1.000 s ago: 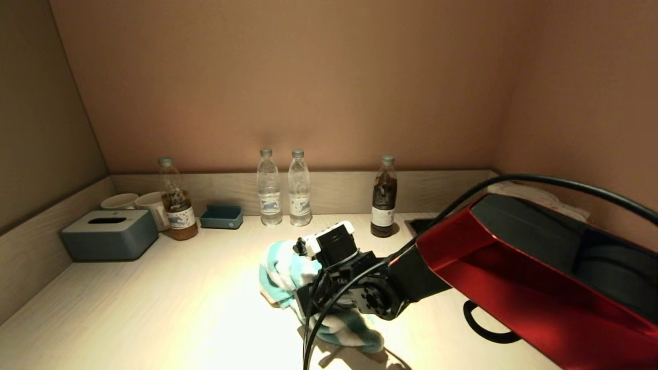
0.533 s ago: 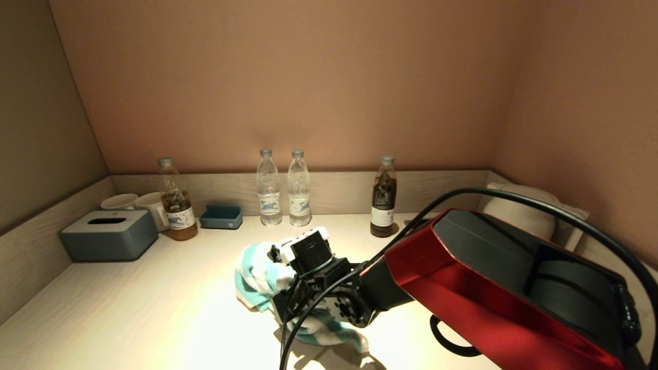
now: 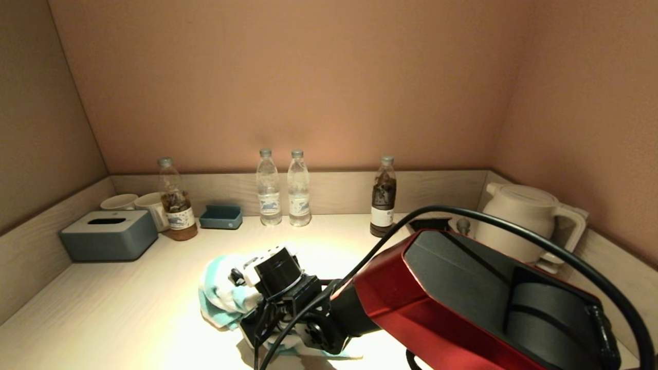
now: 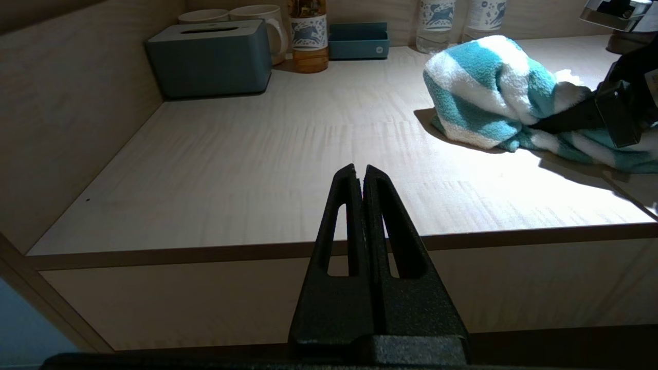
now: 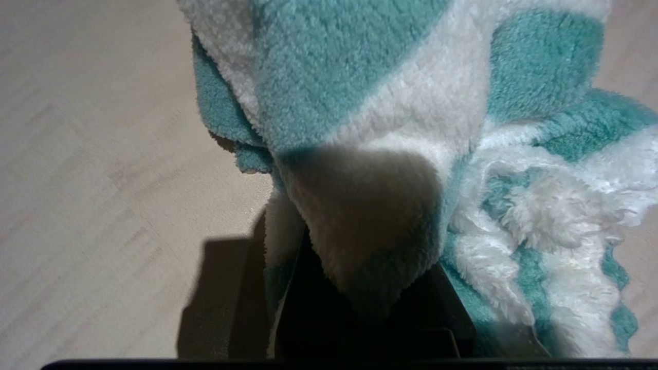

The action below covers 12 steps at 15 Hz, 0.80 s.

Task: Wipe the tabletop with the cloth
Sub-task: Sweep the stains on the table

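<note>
Bottle labels (image 4: 308, 32) with blue horse figure, no lettering legible anywhere

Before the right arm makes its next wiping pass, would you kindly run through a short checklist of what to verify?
1. Cloth in the right gripper: ok, fabric bunched between its fingers.
2. Cloth touching the tabletop: ok, its lower folds lie on the wood.
3. Path toward the robot's left: ok, bare wood up to the tissue box.
4. Bottles along the back wall: ok, upright and apart from the cloth.
5. Left gripper out of the way: ok, shut, hanging off the table's front edge.
</note>
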### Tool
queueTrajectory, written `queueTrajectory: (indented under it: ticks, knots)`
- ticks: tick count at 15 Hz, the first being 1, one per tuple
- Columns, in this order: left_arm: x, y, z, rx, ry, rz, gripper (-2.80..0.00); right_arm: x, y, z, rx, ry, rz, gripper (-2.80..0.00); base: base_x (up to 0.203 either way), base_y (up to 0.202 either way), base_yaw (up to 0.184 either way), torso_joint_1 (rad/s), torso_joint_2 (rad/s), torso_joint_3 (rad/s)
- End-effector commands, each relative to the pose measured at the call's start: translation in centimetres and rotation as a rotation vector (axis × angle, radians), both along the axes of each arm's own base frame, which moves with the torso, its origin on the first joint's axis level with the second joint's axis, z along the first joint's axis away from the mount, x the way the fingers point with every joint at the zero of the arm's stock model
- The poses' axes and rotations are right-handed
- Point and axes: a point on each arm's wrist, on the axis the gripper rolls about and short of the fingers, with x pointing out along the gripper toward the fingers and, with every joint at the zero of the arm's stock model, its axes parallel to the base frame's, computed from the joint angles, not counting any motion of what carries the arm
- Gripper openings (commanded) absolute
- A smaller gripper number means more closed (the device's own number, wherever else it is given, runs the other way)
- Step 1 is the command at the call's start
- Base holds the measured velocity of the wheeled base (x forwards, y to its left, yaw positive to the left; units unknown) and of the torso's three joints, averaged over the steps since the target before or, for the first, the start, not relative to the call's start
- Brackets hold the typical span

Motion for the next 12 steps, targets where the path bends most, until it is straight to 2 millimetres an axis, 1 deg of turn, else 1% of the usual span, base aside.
queueTrajectory:
  ticks: [1, 4, 5, 6, 7, 8, 10, 12]
  knots:
    - [0.0, 0.0, 0.0, 0.000, 0.000, 0.000, -2.80, -0.2, 0.2, -0.2, -0.003, 0.004, 0.007, -2.80, 0.000, 0.000, 0.000, 0.000, 0.00, 0.000]
    - [0.0, 0.0, 0.0, 0.000, 0.000, 0.000, -2.80, -0.2, 0.2, -0.2, -0.004, 0.004, 0.007, -2.80, 0.000, 0.000, 0.000, 0.000, 0.00, 0.000]
    - [0.0, 0.0, 0.0, 0.000, 0.000, 0.000, -2.80, -1.4, 0.6, -0.1, -0.009, 0.007, 0.031, -2.80, 0.000, 0.000, 0.000, 0.000, 0.00, 0.000]
    - [0.0, 0.0, 0.0, 0.000, 0.000, 0.000, -2.80, -3.2, 1.2, 0.1, -0.017, 0.011, 0.072, -2.80, 0.000, 0.000, 0.000, 0.000, 0.00, 0.000]
    - [0.0, 0.0, 0.0, 0.000, 0.000, 0.000, -2.80, -4.0, 1.1, 0.2, -0.022, 0.015, 0.085, -2.80, 0.000, 0.000, 0.000, 0.000, 0.00, 0.000]
    - [0.0, 0.0, 0.0, 0.000, 0.000, 0.000, -2.80, -4.6, 0.7, 0.1, -0.032, 0.022, 0.093, -2.80, 0.000, 0.000, 0.000, 0.000, 0.00, 0.000]
    - [0.0, 0.0, 0.0, 0.000, 0.000, 0.000, -2.80, -5.0, 0.6, 0.3, -0.022, 0.006, 0.105, -2.80, 0.000, 0.000, 0.000, 0.000, 0.00, 0.000]
    - [0.0, 0.0, 0.0, 0.001, 0.000, 0.000, -2.80, -5.8, -0.5, -0.3, -0.038, 0.000, 0.117, -2.80, 0.000, 0.000, 0.000, 0.000, 0.00, 0.000]
